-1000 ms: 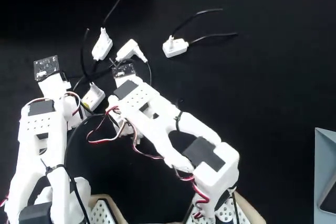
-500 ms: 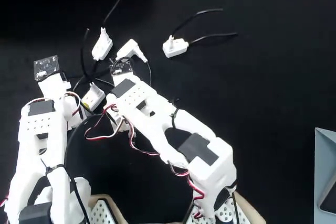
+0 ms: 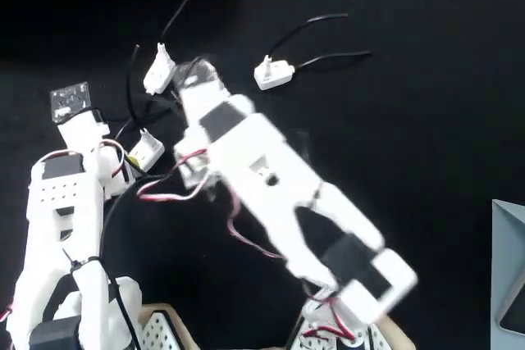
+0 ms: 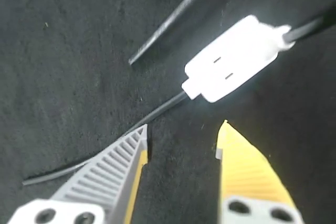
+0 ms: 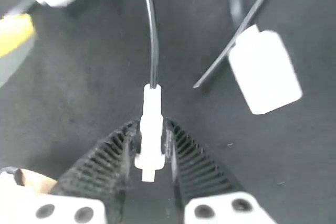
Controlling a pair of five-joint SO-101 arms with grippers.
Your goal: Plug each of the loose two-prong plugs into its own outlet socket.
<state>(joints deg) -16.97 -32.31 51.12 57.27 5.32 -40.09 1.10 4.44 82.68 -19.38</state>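
My right gripper [image 5: 150, 125] is shut on a slim white two-prong plug [image 5: 151, 103], whose black cord runs away from the fingers. In the high view that gripper [image 3: 195, 78] is a blur at the back left of the black table, beside a white plug body [image 3: 160, 71]. A white outlet socket [image 4: 231, 66] with two slots lies just ahead of my left gripper [image 4: 181, 140], which is open with nothing between its fingers. From above, this socket [image 3: 148, 151] lies beside the left gripper [image 3: 127, 161]. Another white plug [image 3: 273, 74] lies farther right.
Black cords [image 3: 316, 38] trail across the back of the table. A second white block [image 5: 265, 72] lies next to crossing cords near my right gripper. A grey object [image 3: 510, 268] stands at the table's right edge.
The right arm has swung up and toward the back of the table, over the spot where the slim plug lay. The left arm has hardly moved.
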